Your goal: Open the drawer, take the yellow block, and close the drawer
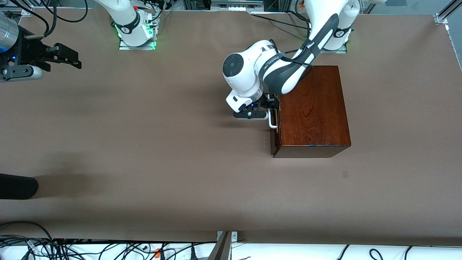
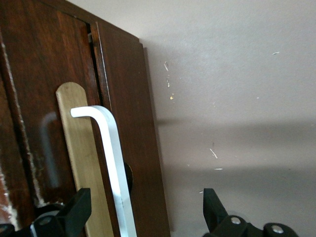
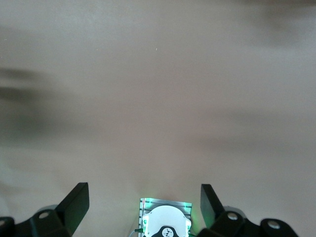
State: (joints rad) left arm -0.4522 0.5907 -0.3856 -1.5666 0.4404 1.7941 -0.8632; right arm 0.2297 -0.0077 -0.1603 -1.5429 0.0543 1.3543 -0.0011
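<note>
The dark reddish-brown wooden box (image 1: 312,108) stands near the left arm's base. Its drawer (image 1: 273,139) faces the right arm's end of the table and looks shut or nearly shut. The white loop handle (image 1: 273,122) sits on the drawer front. My left gripper (image 1: 271,107) is open at the handle. In the left wrist view the handle (image 2: 116,163) runs between the two fingers of the left gripper (image 2: 143,212), which do not touch it. My right gripper (image 1: 76,59) is open and empty, held up over the table at the right arm's end. The yellow block is hidden.
A black rounded object (image 1: 18,186) juts in at the table's edge at the right arm's end. Cables lie along the edge nearest the camera. In the right wrist view the right gripper (image 3: 143,197) hangs above bare brown table and its own base (image 3: 165,219).
</note>
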